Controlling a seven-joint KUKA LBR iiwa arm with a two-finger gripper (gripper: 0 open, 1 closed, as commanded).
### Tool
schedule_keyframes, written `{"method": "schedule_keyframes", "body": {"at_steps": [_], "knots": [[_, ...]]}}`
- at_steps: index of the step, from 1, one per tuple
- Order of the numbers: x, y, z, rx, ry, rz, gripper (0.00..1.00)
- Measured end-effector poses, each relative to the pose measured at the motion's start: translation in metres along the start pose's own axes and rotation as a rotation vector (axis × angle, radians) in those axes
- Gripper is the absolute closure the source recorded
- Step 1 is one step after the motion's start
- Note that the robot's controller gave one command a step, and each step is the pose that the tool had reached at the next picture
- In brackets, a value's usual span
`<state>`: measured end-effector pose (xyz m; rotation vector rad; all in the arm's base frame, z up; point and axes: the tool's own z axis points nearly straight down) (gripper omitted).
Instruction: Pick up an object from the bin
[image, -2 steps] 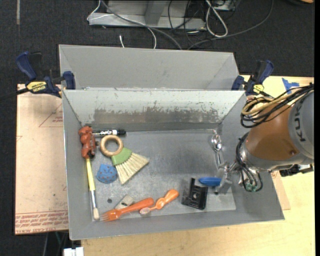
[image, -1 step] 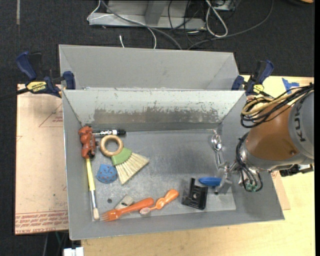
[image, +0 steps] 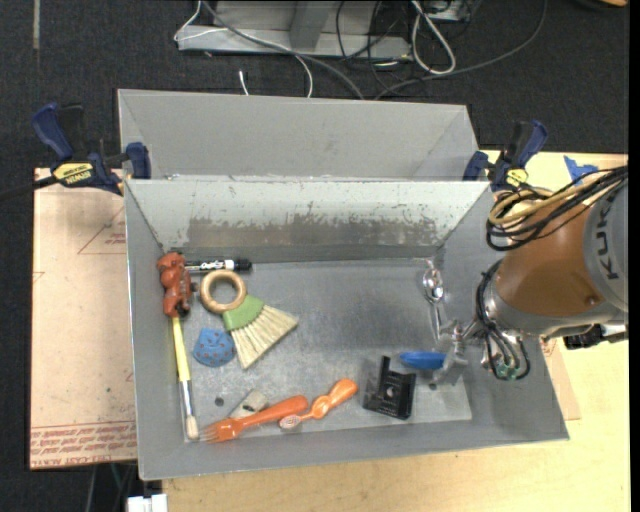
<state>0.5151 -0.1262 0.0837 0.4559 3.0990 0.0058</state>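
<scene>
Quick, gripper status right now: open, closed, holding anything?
Gripper: open or closed cannot be told. It sits right beside a small blue thing, near a black block.

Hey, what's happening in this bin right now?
A robot arm reaches in from the right, its gripper low at a small blue object beside a black clip-like piece. Whether it grips the blue object is unclear. A green-handled brush, a wooden ring and an orange fork lie untouched on the left.
</scene>
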Motion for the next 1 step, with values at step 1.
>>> {"method": "schedule_keyframes", "body": {"at_steps": [1], "knots": [[0.0017,0.0003,-0.0389,0.0,0.007,0.0,1.0]]}}
